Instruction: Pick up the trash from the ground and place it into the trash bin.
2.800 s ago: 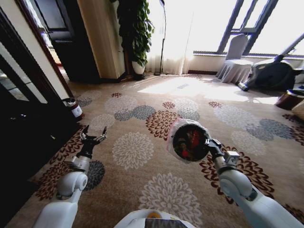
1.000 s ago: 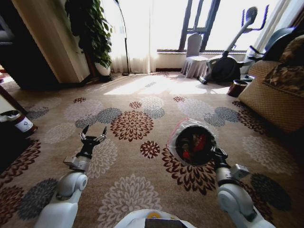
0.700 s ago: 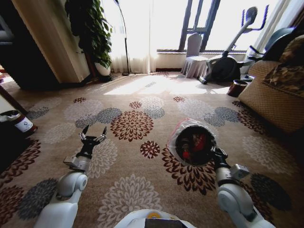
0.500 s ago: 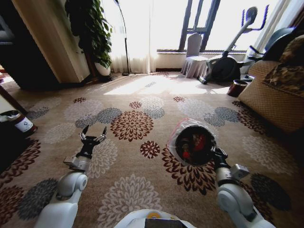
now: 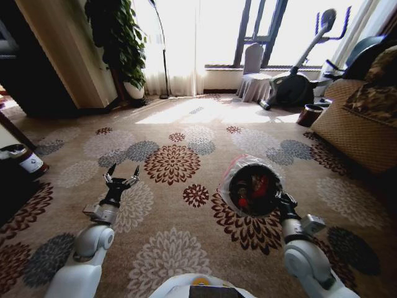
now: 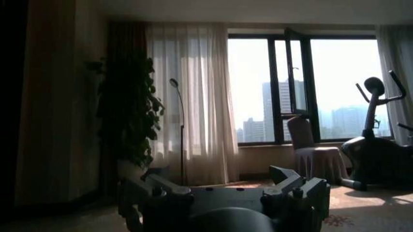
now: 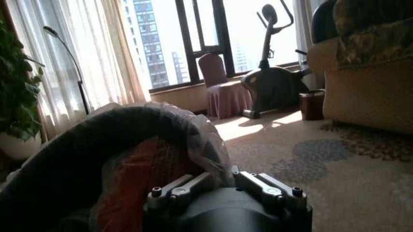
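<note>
Carrying the trash bin (image 5: 251,186) clamped at its rim in our right gripper (image 5: 278,200), mouth tilted near, we should level it, while our left gripper (image 5: 121,180) hovers open, empty.

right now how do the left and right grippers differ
The left gripper is open and empty; the right gripper is shut on the trash bin, gripping its lined rim. The left one hovers over a pale carpet flower; the right one holds the bin tilted, mouth toward the head camera, red litter inside. Both are raised above the carpet.
</note>
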Robot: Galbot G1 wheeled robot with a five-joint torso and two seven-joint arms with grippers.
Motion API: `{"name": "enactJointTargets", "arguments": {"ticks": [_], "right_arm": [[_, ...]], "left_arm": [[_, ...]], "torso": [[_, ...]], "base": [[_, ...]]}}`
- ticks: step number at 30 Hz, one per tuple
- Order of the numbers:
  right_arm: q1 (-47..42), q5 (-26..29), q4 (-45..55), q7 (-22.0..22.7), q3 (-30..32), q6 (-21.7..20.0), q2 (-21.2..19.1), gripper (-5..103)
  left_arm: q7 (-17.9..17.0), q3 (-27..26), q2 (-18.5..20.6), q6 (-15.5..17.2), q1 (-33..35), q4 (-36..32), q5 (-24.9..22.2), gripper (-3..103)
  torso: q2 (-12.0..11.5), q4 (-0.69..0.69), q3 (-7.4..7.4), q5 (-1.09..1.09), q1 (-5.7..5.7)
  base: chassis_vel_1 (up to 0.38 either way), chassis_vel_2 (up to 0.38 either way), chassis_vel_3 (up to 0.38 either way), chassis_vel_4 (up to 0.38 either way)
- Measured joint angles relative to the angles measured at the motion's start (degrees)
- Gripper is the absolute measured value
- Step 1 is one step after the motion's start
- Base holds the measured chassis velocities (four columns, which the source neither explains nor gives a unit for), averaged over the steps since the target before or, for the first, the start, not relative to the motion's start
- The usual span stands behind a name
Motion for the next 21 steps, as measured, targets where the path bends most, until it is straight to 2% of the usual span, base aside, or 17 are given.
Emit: {"name": "enactJointTargets", "arguments": {"ticks": [21], "right_arm": [[0.0,0.0,-0.01,0.0,0.0,-0.04,0.0,0]], "left_arm": [[0.0,0.0,0.0,0.0,0.0,0.0,0.0,100]], "torso": [[-0.13,0.0,-0.13,-0.01,0.0]], "base": [[-0.025,-0.027,0.023,0.024]]}}
